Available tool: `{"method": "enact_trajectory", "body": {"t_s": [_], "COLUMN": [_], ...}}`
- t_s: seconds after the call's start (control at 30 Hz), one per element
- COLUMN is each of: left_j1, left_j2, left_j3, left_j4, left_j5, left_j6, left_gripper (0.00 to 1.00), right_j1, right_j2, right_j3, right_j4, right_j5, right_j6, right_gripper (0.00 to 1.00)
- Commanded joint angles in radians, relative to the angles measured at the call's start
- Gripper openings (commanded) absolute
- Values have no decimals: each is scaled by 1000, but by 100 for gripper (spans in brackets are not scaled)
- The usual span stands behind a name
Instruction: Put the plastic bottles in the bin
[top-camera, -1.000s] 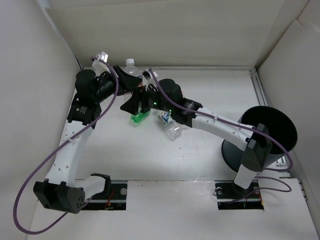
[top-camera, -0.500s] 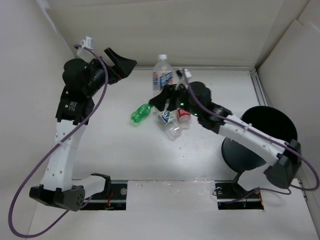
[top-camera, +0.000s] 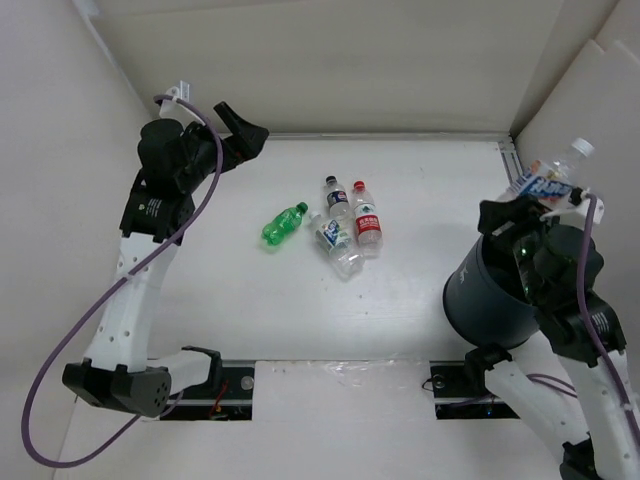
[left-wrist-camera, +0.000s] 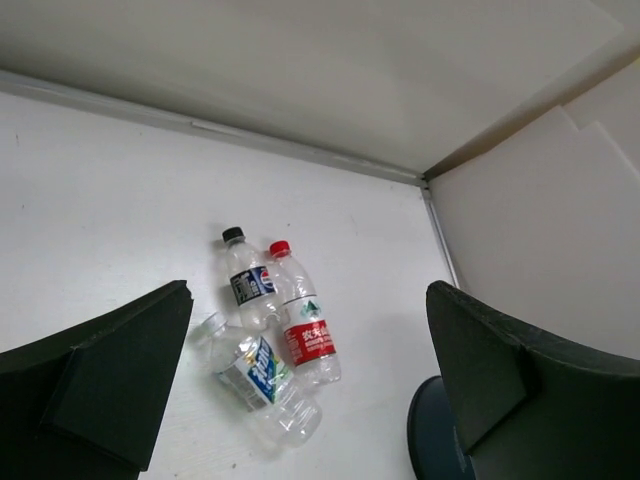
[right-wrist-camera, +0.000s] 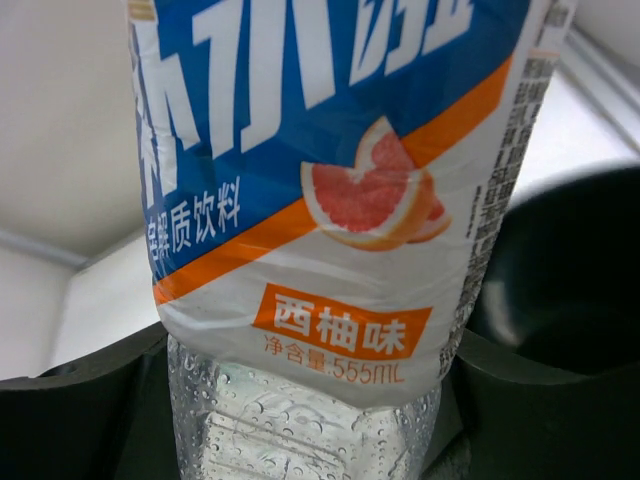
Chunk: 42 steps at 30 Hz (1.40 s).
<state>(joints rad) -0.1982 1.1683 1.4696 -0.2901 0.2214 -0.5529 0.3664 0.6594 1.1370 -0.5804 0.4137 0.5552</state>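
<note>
Above the bin (top-camera: 478, 300), at the right edge of the table (top-camera: 250, 310), one clear bottle with a blue-and-white label (top-camera: 550, 180) hangs tilted in the right gripper (top-camera: 527, 203), its white cap pointing up and away toward the corner. The wrist view shows that gripper pinching the bottle at its lower body, a dark finger on either side, with the bin's dark mouth (right-wrist-camera: 565, 265) just behind and below. Whether the bottle sits squarely over the opening or only over the far rim I cannot tell from above.

By my reading, this is the first drop about to happen, not a task half done. Four bottles lie on the table, well apart from the bin:
- a green bottle (top-camera: 283, 224) on its side, to the left of the others
- a dark-capped bottle (top-camera: 335, 195)
- a red-label bottle (top-camera: 367, 215) just beside it
- a clear bottle with a blue label (top-camera: 340, 248) lying crosswise at the foot of those two, touching or nearly so

The inside of the bin is mostly hidden by the arm, so nothing can be confirmed in it. One release and four more fetches look to remain.

The left gripper (top-camera: 240, 128) is raised at the back left, fingers spread wide and empty, looking down on the cluster.

The table is plain white and bare around the bottles. White walls (top-camera: 350, 70) close it in at the back and both sides, a metal rail (top-camera: 518, 185) runs along the right edge, and a purple cable (top-camera: 60, 360) loops off the left arm.
</note>
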Motion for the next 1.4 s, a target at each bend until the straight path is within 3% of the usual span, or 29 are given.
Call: {"method": "enact_trajectory", "body": {"t_s": [0.0, 0.13, 0.23, 0.27, 0.3, 0.33, 0.37, 0.53, 0.73, 0.83, 0.93, 1.1, 1.37], "left_j1": [0, 0, 0, 0, 0, 0, 0, 0, 0, -9, -9, -9, -9], "left_j2": [17, 37, 47, 56, 56, 56, 56, 76, 224, 276, 338, 445, 628], "left_j3": [-2, -12, -23, -23, -23, -23, -32, -43, 12, -24, -57, -66, -48], "left_j4": [32, 32, 23, 11, -4, -4, -20, -53, -205, -205, -196, -140, -87], "left_j5": [35, 70, 70, 70, 70, 70, 59, 59, 59, 22, 44, 228, 194], "left_j6": [36, 59, 71, 88, 114, 125, 125, 182, 289, 289, 301, 331, 321], "left_gripper": [100, 100, 100, 100, 100, 100, 100, 100, 100, 100, 100, 100, 100], "right_j1": [-52, -73, -73, -73, -73, -73, -73, -73, -73, -73, -73, -73, -73], "right_j2": [-71, -139, -139, -139, -139, -139, -139, -106, -115, -144, -167, -224, -207], "right_j3": [-39, -48, -48, -39, -39, -30, -19, 33, 110, 136, 136, 46, -6], "right_j4": [-222, -303, -335, -335, -344, -345, -345, -380, -415, -415, -336, -161, -88], "right_j5": [166, 283, 303, 303, 303, 303, 303, 333, 353, 326, 199, -76, -271], "right_j6": [52, 80, 89, 89, 98, 98, 98, 98, 109, 98, 19, -84, -104], "right_gripper": [0, 0, 9, 21, 66, 94, 100, 100, 100, 100, 100, 100, 100]}}
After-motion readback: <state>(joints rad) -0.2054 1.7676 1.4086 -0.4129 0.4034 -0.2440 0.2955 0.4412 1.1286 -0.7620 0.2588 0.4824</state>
